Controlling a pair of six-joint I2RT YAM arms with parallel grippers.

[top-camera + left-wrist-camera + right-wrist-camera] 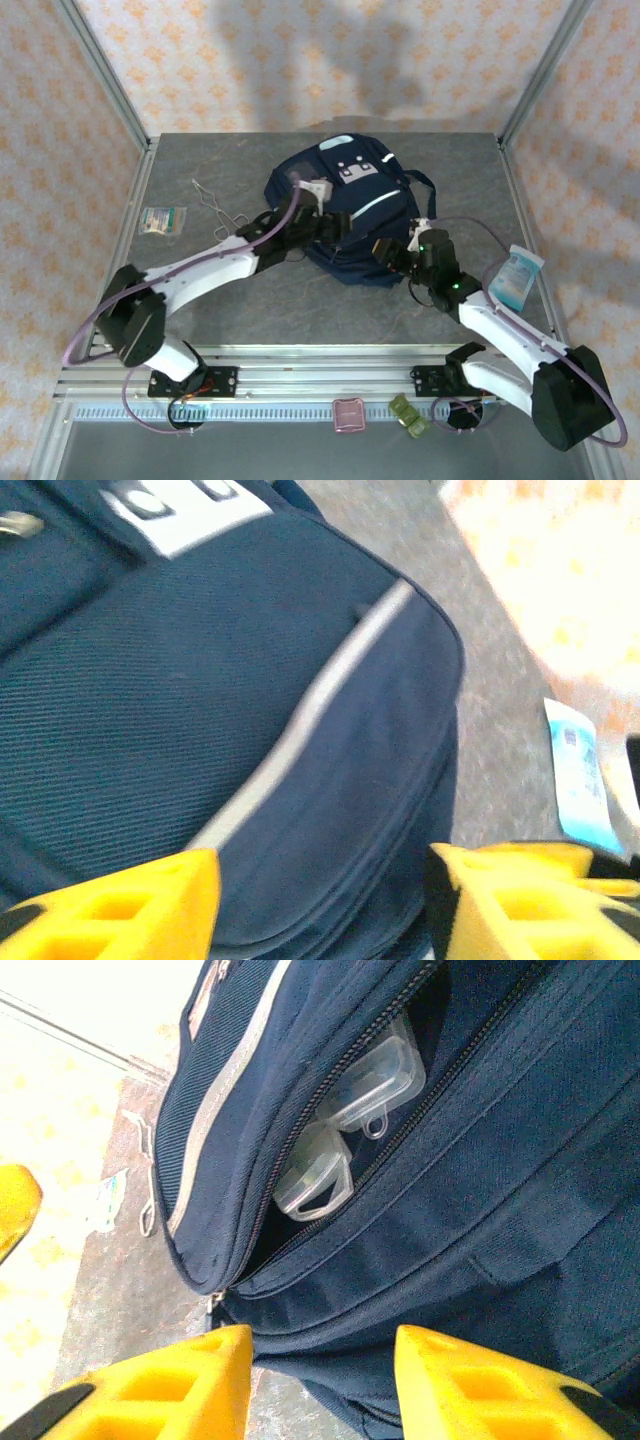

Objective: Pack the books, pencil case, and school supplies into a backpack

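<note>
1. While left gripper (320,880) and right gripper (322,1350) sit released and empty, we see the backpack (360,215) gaping open.
2. Clear packets (365,1080) lie just inside its mouth; a nudge from us could spill them.

navy backpack (362,196) with grey stripes lies mid-table, its zip gaping over two clear plastic cases (372,1072) inside. pink pencil case (350,414) lies on the near ledge, white printed packet (518,277) at the table's right edge.

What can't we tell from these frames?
- Backpack interior, top external: fabric covers it; books unconfirmed.
- Clear cases, right wrist: zipper opening hides most; contents unclear.
- Blue-white packet, left wrist: blurred, print unreadable.
- Greenish packet, top external: too small.
</note>
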